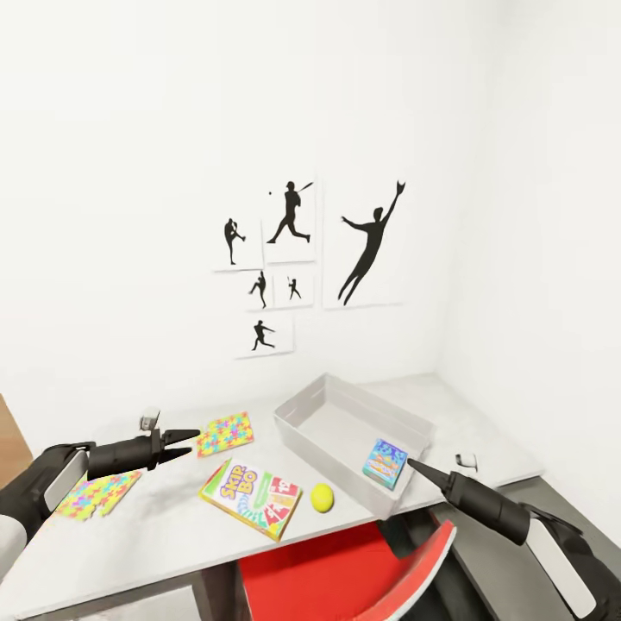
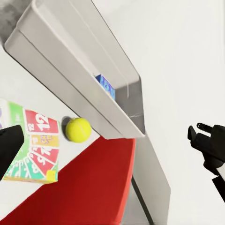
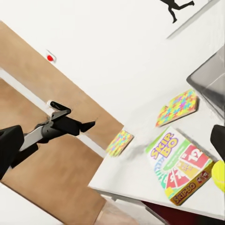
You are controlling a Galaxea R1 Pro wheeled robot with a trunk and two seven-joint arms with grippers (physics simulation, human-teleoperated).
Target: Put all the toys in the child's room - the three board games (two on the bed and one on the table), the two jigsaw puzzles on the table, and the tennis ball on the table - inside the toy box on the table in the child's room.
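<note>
One board game (image 1: 385,462) sits in your toy box (image 1: 304,429) (judging by eye), while Skip-Bo (image 1: 251,498), two puzzles (image 1: 225,433) and the ball (image 1: 322,497) wait on the surface (image 1: 155,535); both hands, left (image 1: 185,443) and right (image 1: 412,467), look released.

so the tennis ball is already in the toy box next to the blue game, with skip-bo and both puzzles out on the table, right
Not quite. The tennis ball is not in the toy box; it sits on the table just outside the box's wall, beside Skip-Bo, as the head view shows. The blue game is in the box, and both puzzles lie on the table.
</note>
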